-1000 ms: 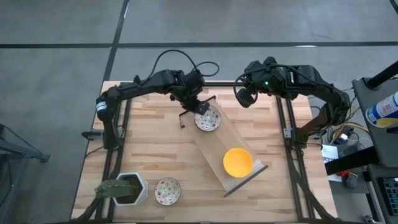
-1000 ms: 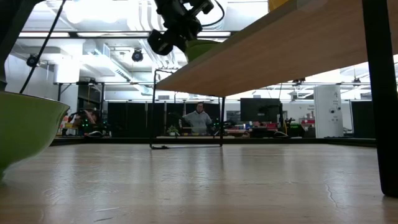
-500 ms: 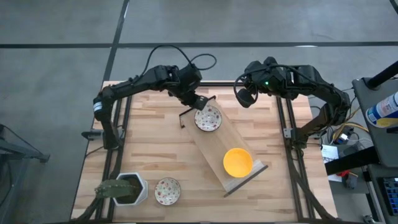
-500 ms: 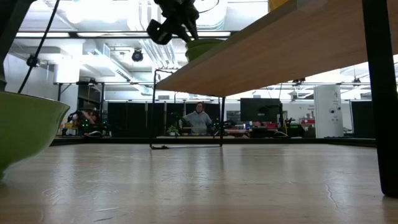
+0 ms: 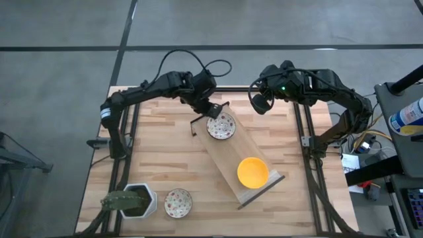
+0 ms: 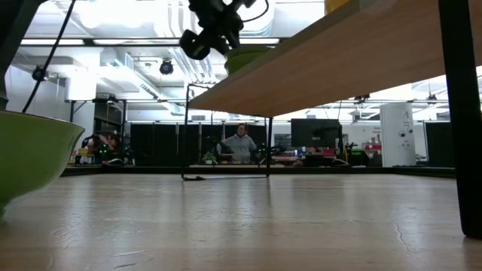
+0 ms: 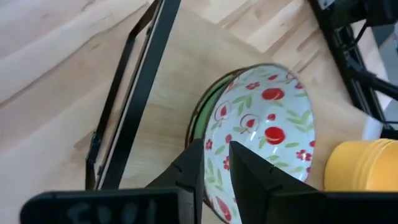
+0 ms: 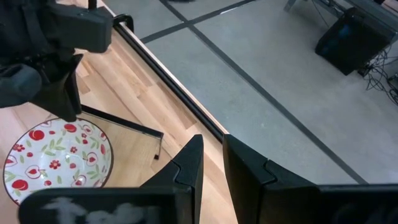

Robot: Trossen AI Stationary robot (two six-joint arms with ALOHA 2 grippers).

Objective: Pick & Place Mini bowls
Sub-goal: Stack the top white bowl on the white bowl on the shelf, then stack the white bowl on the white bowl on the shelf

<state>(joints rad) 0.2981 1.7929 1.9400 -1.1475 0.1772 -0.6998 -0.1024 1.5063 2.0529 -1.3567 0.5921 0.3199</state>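
A white bowl with a red floral pattern rests by its base on the far-left end of a raised, slanting wooden plank. A yellow bowl sits farther down the same plank. A second patterned bowl lies on the table near the front. My left gripper hovers at the first bowl's far-left rim with its fingers a narrow gap apart. One finger is outside the rim and one over the inside. My right gripper waits high over the table's far edge, narrowly open and empty. My left gripper comes at the patterned bowl's far-left rim slanting down from the table's far left, one finger on each side of it. I cannot tell whether either finger touches the rim. The bowl sits upright on the plank.
A white hexagonal pot with a green plant stands at the front left beside the second patterned bowl. The plank's black wire frame stands under its far end. A green bowl wall fills the low view's left edge.
My left gripper has barely moved and is still at the rim it overlapped a second ago. The patterned bowl has stayed where it was on the plank.
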